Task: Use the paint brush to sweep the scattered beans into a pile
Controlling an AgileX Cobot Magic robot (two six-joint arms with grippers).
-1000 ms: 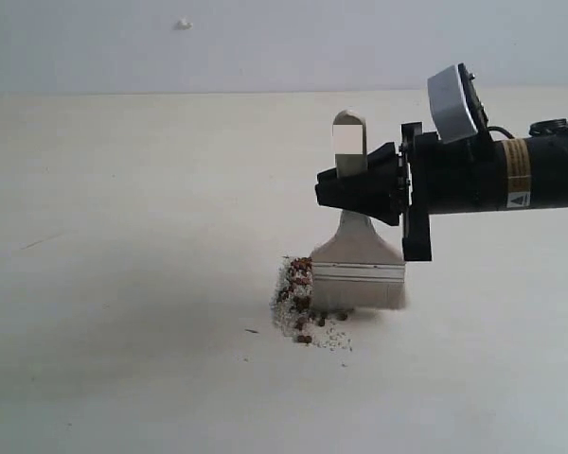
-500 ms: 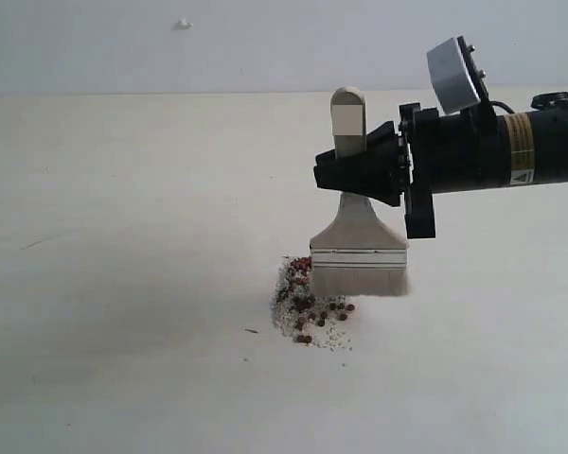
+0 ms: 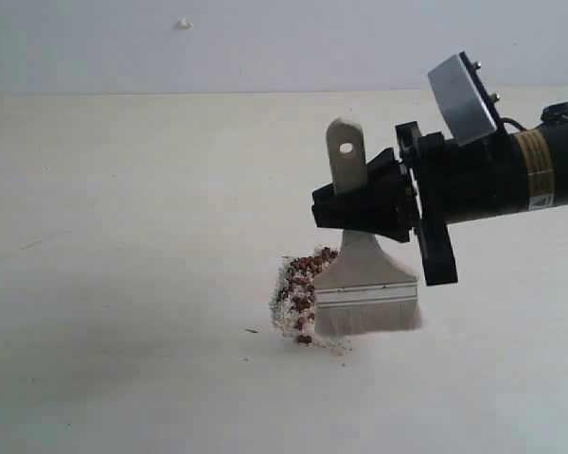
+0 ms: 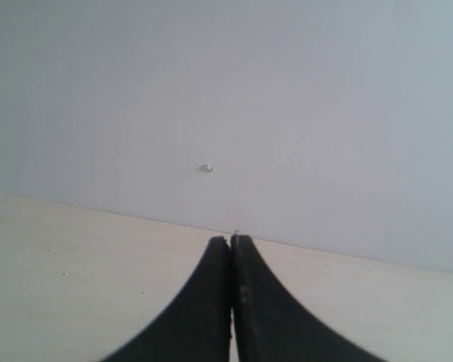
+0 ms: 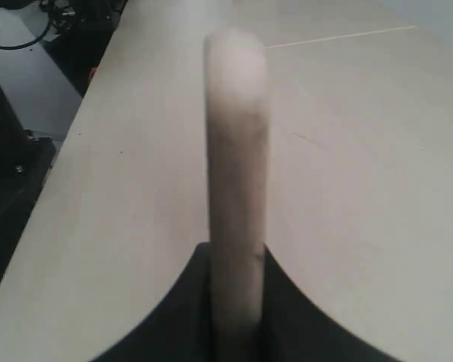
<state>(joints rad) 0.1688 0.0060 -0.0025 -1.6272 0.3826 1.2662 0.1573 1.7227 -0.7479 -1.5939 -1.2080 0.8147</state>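
Exterior view, reading from the left: on the pale cream table [image 3: 123,312], near the middle, tiny round reddish-brown beans [image 3: 303,270] mixed with fine whitish crumbs [image 3: 282,307] are banked into a narrow pile [image 3: 295,298] that lies partly behind the left edge of the bristles. A few loose bits lie on the near side, just beside the bristle tips. The wide flat paint brush [image 3: 367,284], with cream bristles, a silver band and a light wooden handle, is held almost upright with its bristles lifted off the table. The black right gripper [image 3: 346,203] reaches in from the right, its jaws clamped on the handle below the hole. The right wrist view confirms the handle pinched between them. The left wrist view shows the black left gripper [image 4: 231,245] away from the work, jaws pressed together on nothing, facing a grey wall.

The sweep seems to be between gathering strokes. The next move likely calls for resetting the brush beyond the near strays and nudging them in lightly, without smearing the heap.
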